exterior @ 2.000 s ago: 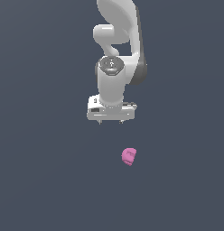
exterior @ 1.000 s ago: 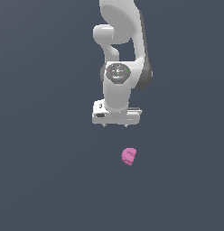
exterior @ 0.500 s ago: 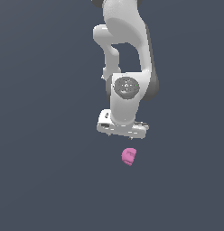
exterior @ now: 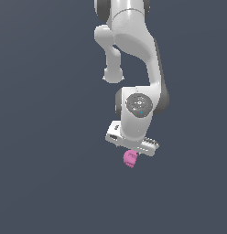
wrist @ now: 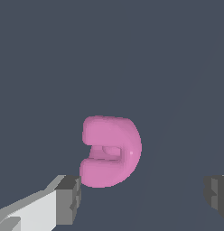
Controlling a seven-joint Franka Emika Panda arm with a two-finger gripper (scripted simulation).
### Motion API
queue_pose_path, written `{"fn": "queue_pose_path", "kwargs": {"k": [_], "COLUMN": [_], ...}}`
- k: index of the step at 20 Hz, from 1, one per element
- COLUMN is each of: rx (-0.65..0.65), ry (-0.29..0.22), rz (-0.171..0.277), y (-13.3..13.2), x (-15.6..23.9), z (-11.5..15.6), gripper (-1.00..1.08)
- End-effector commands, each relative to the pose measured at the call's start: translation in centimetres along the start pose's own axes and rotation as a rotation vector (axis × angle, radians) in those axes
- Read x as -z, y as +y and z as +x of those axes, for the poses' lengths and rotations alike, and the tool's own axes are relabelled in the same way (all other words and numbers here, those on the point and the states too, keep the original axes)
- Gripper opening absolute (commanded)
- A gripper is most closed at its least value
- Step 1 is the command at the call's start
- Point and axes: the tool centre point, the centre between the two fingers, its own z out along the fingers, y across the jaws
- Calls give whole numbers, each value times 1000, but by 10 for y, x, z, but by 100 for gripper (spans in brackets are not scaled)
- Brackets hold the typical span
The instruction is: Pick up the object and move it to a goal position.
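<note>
The object [exterior: 129, 158] is a small pink-magenta C-shaped lump lying on the dark grey floor. In the exterior view it pokes out just below the white gripper [exterior: 132, 151], which hangs right over it. In the wrist view the object [wrist: 111, 151] sits close ahead of the gripper [wrist: 143, 198], nearer to one finger's grey pad [wrist: 68, 200] than to the other pad [wrist: 217, 194]. The jaws stand wide apart and hold nothing. The fingertips are hidden behind the hand in the exterior view.
The white arm [exterior: 133, 55] rises from the gripper to the top of the exterior view. A plain dark grey surface [exterior: 46, 173] lies all around.
The gripper has come down and shifted toward the exterior view's right, from well above the object to right over it. The object has not moved.
</note>
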Motion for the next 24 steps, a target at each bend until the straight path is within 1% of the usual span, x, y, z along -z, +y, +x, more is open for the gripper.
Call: {"fn": "queue_pose_path", "kwargs": {"k": [1,7,14,24], "rx": [-33,-73,-74,-78], "ry": [4,9,9,10], "rz": [2,4,4,5], "y": [-7,-16,-17,-17], "x": [-4,-10,-14,-60], "z": [5,10,10,9], "gripper": [100,100,100,100]}}
